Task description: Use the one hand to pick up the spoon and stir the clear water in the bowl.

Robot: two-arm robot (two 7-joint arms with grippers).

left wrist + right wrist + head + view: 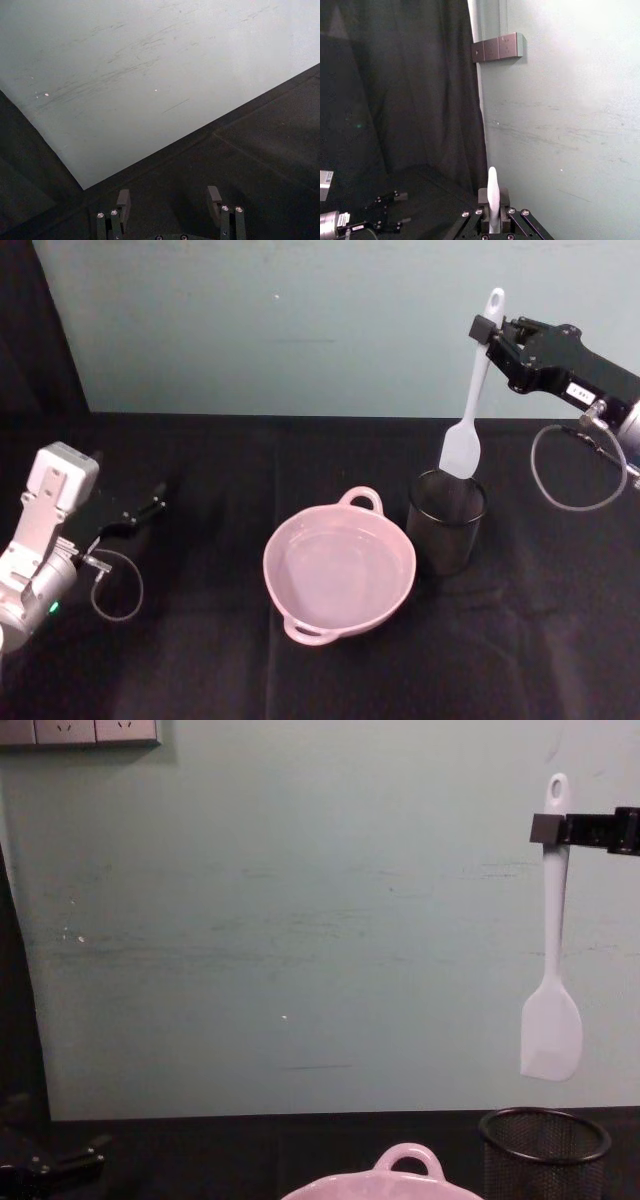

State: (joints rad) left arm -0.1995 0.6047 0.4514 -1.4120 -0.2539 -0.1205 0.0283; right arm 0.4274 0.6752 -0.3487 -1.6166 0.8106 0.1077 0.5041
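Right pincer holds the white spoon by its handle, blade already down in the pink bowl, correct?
No. The right pincer holds the slim white plastic spoon by its handle, but the chest view shows the blade hanging above the black wire-mesh cup, not in the pale pink round bowl.

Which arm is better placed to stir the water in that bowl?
Right. The right gripper holds the spoon above the mesh cup beside the bowl; the left gripper sits open and empty.
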